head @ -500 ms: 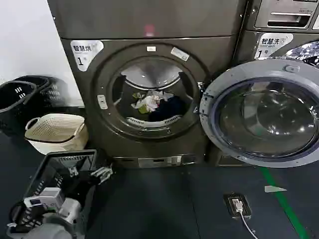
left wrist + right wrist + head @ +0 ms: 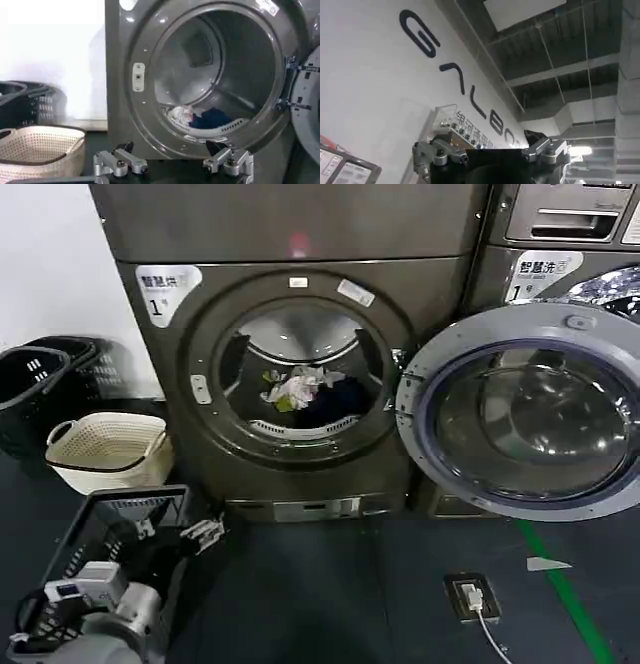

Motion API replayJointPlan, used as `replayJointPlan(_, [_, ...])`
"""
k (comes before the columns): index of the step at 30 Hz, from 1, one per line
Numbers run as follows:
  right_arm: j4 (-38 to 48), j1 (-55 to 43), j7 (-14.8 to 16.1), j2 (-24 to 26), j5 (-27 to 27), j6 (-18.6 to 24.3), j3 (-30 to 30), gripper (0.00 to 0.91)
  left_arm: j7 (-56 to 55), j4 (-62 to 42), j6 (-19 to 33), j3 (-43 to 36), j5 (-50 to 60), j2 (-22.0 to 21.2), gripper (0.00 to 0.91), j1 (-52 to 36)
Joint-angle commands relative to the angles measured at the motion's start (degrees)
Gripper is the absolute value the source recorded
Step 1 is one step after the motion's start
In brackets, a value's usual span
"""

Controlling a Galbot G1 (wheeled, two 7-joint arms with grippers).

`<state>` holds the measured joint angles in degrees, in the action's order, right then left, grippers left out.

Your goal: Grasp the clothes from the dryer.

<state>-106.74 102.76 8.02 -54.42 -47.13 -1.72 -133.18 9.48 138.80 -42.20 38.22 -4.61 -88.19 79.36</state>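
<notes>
**Clothes wait inside the open dryer**

The dryer [image 2: 300, 364] is a big dark grey machine with a wide round hole in the front. Its round glass door [image 2: 525, 409] is swung wide open to the right side. A white label [image 2: 165, 289] with a "1" sits at its top left corner.

The clothes [image 2: 305, 391] lie in a small pile at the bottom of the drum, just behind the rim. They are white and dark blue, with a bit of yellow-green.

The left end effector [image 2: 190, 534] is down low on the left, over a black basket [image 2: 125, 529] on the floor, well apart from the clothes. It points at the dryer. Its two fingers [image 2: 122, 162] are spread wide and hold nothing.

The right end effector [image 2: 490, 150] points up at a wall and ceiling. Its fingers are spread apart too, with nothing between them.

A cream basket [image 2: 105, 449] stands by the dryer's left side.
</notes>
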Motion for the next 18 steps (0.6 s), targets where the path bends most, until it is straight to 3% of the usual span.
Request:
replayJointPlan(1, [-0.2, -0.2, 0.2, 0.0, 0.1, 0.0, 0.2, 0.907, 0.1, -0.1, -0.6, 0.7, -0.3, 0.1, 0.907, 0.1])
replayJointPlan(18, [-0.4, -0.3, 1.0, -0.3, 0.0, -0.1, 0.3, 0.907, 0.5, 0.2, -0.5, 1.0, -0.6, 0.6, 0.907, 0.4])
